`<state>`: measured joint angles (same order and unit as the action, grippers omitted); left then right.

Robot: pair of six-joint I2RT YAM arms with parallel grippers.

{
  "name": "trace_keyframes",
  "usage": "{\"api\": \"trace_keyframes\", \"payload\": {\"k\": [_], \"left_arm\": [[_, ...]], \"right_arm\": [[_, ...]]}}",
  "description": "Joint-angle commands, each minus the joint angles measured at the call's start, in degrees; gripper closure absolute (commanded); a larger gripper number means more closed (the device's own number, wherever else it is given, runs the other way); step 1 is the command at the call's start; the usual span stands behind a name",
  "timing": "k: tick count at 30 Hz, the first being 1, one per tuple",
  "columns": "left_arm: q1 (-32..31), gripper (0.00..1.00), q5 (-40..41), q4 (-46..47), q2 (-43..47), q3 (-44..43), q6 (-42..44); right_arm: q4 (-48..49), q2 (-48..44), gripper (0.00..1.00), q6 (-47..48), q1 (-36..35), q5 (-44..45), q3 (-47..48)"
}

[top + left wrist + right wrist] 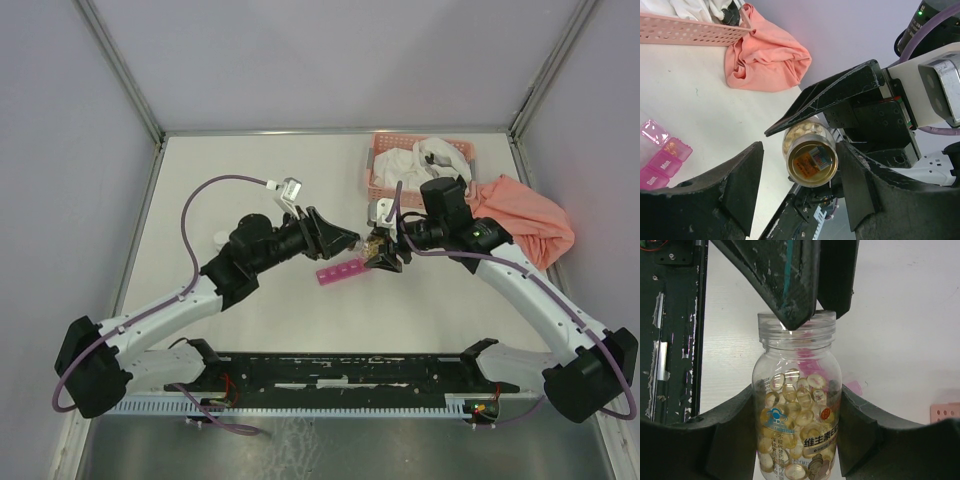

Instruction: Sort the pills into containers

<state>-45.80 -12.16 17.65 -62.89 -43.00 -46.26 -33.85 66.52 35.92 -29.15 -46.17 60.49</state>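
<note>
My right gripper (387, 257) (796, 395) is shut on a clear bottle (376, 245) (797, 410) of yellow softgel pills (800, 400), held off the table with no cap on its mouth. My left gripper (353, 240) (802, 150) faces that mouth (810, 160) with its jaws open. The rim lies between the jaws, close to the right finger (860, 185). In the right wrist view one left fingertip (792, 315) overlaps the rim. The magenta containers strip (342, 272) (662, 160) lies on the table just below both grippers, one lid (655, 131) flipped open.
A salmon lattice basket (378, 185) (685, 31) with white cloth (420, 155) stands at the back right. An orange cloth (525, 215) (767, 57) is bunched beside it. The black base rail (350, 365) runs along the near edge.
</note>
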Motion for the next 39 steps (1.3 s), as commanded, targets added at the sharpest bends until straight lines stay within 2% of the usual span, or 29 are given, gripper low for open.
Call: {"api": "trace_keyframes", "payload": {"k": [1,18,23,29,39], "left_arm": [[-1.2,0.33,-0.4,2.6,-0.4,-3.2,-1.1],[-2.3,0.33,3.6,-3.0,0.4,-4.0,1.3],[-2.8,0.37,3.1,-3.0,-0.1,-4.5,1.6],[-3.1,0.46,2.7,-3.0,-0.2,-4.7,1.8],[-3.2,0.56,2.0,-3.5,-1.3,-5.0,2.1]], "right_arm": [[1.7,0.4,0.9,0.6,-0.3,0.2,0.7],[1.6,0.4,0.9,0.4,-0.6,1.3,0.9],[1.6,0.4,0.9,0.4,-0.6,1.2,0.9],[1.6,0.4,0.9,0.3,-0.6,1.3,0.9],[1.7,0.1,0.9,0.1,-0.7,2.0,1.0]]}}
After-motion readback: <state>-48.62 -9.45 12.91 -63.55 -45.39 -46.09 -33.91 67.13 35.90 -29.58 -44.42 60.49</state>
